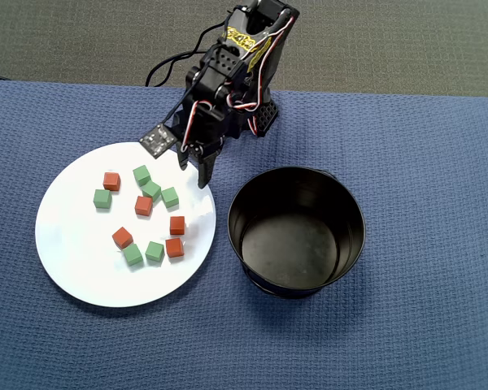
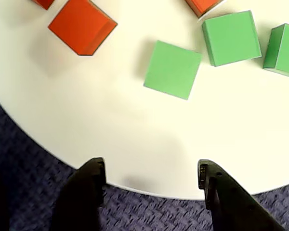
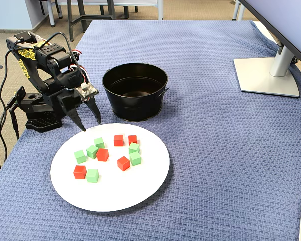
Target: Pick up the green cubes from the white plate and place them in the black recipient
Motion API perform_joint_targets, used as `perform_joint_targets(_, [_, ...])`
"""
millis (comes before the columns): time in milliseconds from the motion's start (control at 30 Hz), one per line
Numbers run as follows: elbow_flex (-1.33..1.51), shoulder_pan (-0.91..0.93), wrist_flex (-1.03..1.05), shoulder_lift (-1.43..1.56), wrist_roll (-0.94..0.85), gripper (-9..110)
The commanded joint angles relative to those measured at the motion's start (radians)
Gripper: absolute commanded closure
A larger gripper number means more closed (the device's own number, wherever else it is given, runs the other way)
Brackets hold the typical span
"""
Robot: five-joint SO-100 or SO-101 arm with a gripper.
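green cubes (image 1: 152, 191), six of them, lie scattered among five red-orange cubes (image 1: 144, 205) on the white plate (image 1: 81, 276), which sits toward the left edge of the blue cloth (image 1: 439, 244) in the overhead view. the gripper (image 1: 192, 171) hangs over the plate's upper-right rim, jaws spread and empty, touching no cube. in the wrist view only three green cubes show, one cut off at the right edge; two of the three red-orange ones there are cropped at the top, and the fingertips (image 2: 94, 173) frame the plate's near rim. just right of the plate stands the black recipient (image 1: 297, 231), its inside bare, its far inner wall visible in the fixed view.
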Motion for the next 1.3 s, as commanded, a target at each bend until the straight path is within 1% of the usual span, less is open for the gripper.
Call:
perform_joint_targets(0, [-0.074,0.034,-0.087,-0.087,-0.026,79])
perform_joint_targets(100, [-0.084,0.044,-0.133,-0.144,-0.008,78])
perform_joint_targets(200, [-0.092,0.046,-0.206,-0.187,0.089,78])
perform_joint_targets(333, [-0.121,0.046,-0.221,-0.236,0.213,80])
perform_joint_targets(567, [-0.129,0.040,-0.255,-0.290,0.305,83])
perform_joint_targets(1267, [-0.204,0.055,-0.339,-0.477,0.275,85])
